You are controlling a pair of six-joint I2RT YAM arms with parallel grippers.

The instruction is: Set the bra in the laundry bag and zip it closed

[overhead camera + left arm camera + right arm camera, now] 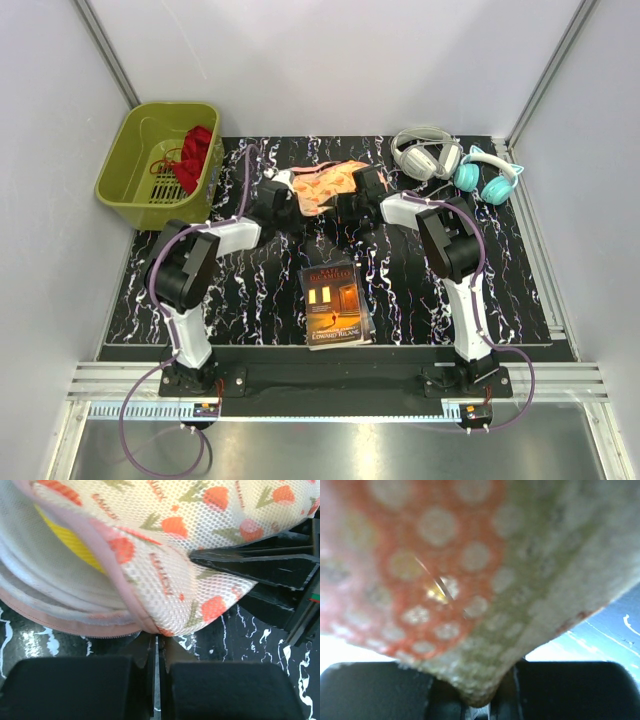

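Note:
The laundry bag [325, 185], peach mesh with an orange-red print, lies at the back middle of the table between both grippers. In the left wrist view the laundry bag [190, 540] fills the top. Its pink zip edging [115, 565] gapes, and a strip of the yellow bra [70, 540] shows inside. My left gripper [157, 645] is shut, its tips right against the bag's lower edge; nothing shows between them. My right gripper [480, 707] is shut on a fold of the laundry bag [485, 630] and reaches in from the right, where its fingers [250, 562] appear in the left wrist view.
An olive-green basket [135, 185] with a red cloth [195, 155] stands at the back left. White headphones [425, 150] and teal headphones [490, 178] lie at the back right. A book [337, 305] lies at the front middle.

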